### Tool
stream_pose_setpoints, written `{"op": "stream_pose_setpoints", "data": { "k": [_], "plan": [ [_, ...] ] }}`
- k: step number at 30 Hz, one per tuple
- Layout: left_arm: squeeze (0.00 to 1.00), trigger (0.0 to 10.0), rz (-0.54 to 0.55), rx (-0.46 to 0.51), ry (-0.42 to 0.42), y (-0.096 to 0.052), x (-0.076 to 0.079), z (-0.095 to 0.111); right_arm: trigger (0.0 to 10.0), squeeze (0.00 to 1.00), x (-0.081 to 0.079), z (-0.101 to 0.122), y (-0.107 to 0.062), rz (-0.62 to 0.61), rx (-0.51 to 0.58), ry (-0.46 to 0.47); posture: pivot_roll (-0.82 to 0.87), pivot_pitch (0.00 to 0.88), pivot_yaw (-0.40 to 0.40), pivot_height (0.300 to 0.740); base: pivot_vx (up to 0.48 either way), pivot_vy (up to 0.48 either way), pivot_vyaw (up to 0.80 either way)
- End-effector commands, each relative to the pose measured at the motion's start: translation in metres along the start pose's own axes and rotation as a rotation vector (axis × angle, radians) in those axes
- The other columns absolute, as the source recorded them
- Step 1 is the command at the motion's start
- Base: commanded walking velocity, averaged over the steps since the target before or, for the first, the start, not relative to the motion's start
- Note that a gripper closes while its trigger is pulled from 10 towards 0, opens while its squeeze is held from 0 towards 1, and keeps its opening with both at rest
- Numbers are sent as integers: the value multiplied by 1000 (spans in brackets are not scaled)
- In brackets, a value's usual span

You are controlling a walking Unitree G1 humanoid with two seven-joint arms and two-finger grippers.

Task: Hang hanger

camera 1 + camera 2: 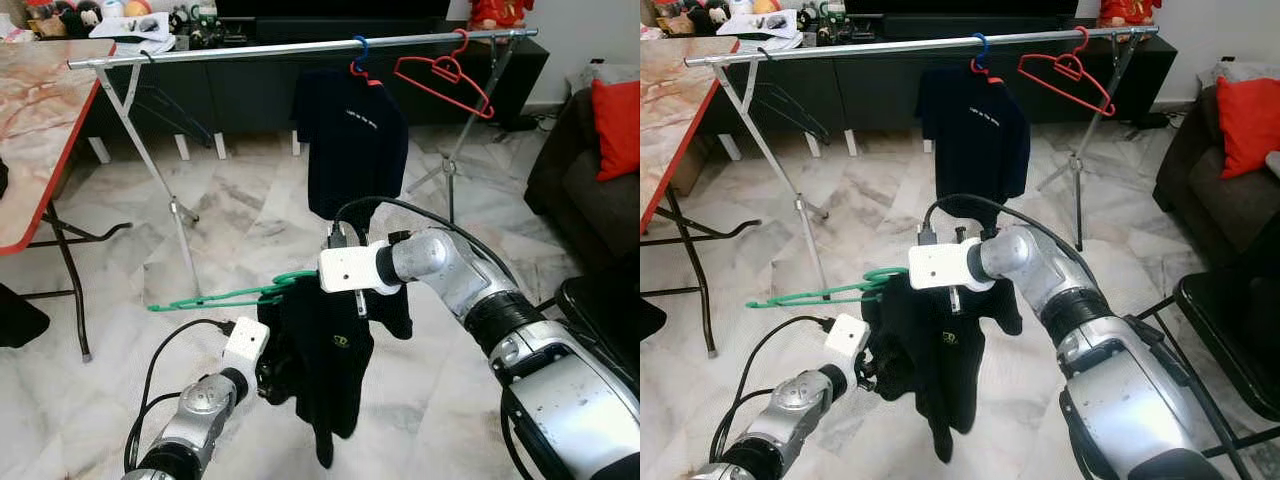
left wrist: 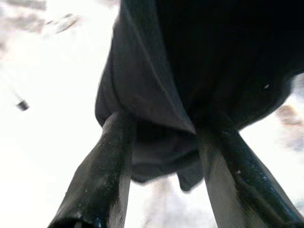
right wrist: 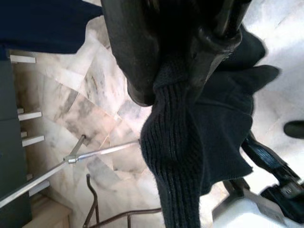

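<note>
A green hanger (image 1: 215, 296) carries a black shirt (image 1: 335, 350) in mid-air below the clothes rail (image 1: 250, 50). My right gripper (image 1: 305, 285) is shut on the shirt's ribbed collar (image 3: 175, 142), right where the hanger's neck sits. The hanger's left arm sticks out bare to the left. Lower down, my left gripper (image 1: 268, 380) is open at the shirt's fabric (image 2: 156, 71), with nothing pinched between its fingers (image 2: 109, 161). On the rail hang a dark shirt (image 1: 350, 140) on a blue hanger (image 1: 359, 50) and an empty red hanger (image 1: 445, 75).
The rail stands on splayed metal legs (image 1: 150, 165) over a marble floor. A marble-topped table with a red edge (image 1: 40, 120) is on the left. A dark sofa with a red cushion (image 1: 615, 110) and a black seat (image 1: 600, 310) are on the right.
</note>
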State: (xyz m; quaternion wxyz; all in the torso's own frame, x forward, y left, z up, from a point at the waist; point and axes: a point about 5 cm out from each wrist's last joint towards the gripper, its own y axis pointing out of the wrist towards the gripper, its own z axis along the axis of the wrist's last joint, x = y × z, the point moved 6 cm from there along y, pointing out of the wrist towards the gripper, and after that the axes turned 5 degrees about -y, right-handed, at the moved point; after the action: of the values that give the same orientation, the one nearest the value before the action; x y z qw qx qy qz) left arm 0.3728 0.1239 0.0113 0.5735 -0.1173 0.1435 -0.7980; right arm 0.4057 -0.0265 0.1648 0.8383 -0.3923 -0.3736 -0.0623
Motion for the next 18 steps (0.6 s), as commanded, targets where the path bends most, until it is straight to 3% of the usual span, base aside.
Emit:
{"op": "stream_pose_setpoints", "data": {
  "k": [1,18],
  "plan": [
    [0,10000,59,-40,-23,0,-8,-8,0,0,21,18,-7,-55,52,-37,-29,110,-39,740,0,0,0],
    [0,10000,90,15,-71,4,-8,5,0,0,19,30,-2,-47,94,-38,-27,122,-42,740,0,0,0]
  ]
}}
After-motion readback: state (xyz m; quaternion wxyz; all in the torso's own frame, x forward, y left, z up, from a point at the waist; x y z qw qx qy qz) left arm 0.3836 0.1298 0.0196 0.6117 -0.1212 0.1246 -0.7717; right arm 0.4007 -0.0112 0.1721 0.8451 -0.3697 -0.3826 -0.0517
